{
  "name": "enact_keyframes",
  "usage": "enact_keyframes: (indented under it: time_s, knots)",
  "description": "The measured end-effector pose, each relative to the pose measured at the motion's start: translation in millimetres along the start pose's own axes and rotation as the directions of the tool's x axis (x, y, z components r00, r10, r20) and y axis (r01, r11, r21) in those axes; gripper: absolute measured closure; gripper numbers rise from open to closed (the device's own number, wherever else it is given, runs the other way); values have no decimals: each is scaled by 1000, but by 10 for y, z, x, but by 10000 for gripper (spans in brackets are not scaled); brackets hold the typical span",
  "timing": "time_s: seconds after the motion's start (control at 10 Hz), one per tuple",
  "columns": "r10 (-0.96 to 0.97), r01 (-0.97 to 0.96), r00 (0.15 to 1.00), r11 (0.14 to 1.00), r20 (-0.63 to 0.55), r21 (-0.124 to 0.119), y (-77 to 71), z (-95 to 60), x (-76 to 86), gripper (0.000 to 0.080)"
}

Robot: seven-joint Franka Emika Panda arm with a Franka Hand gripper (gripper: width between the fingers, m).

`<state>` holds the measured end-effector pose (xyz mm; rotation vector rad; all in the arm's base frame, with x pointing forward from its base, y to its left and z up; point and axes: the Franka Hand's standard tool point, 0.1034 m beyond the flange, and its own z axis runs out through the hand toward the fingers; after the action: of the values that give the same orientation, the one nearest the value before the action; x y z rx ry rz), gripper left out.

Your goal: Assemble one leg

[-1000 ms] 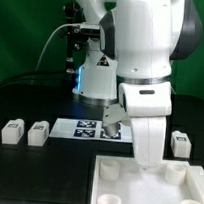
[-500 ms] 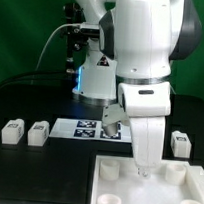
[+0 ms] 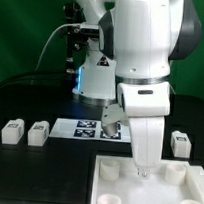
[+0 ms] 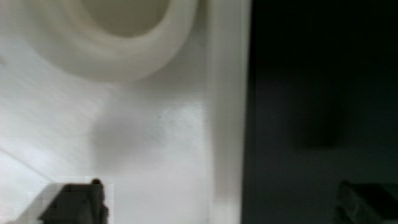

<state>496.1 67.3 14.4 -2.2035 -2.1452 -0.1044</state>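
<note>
gripper (image 3: 141, 171) open, jaws wide apart over the panel (image 3: 127, 198) rim, holding nothing. nearest leg (image 3: 182, 145) sits on the table (image 3: 44, 170), exterior view's right. likely light, stiff, smooth plastic; pinch its flat sides.

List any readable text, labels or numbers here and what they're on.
No readable words or numbers in either view.
Marker board: black-and-white tag patterns, no text.
Legs: same kind of tag, no text.
Arm base: small dark mark, too blurred to read.
White panel: blank.
</note>
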Motion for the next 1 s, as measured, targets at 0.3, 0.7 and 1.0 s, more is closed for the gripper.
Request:
enact_keyframes:
  time_s: [0.3,0.7,1.0]
  knots:
    - [1,-1,1000,1000,0,0,1,0,-4,151]
    - [168,-168,986,985,4,-39,-127,-276,34,151]
    - [466,-466,885,884,-17,-34,-236,-349,235,151]
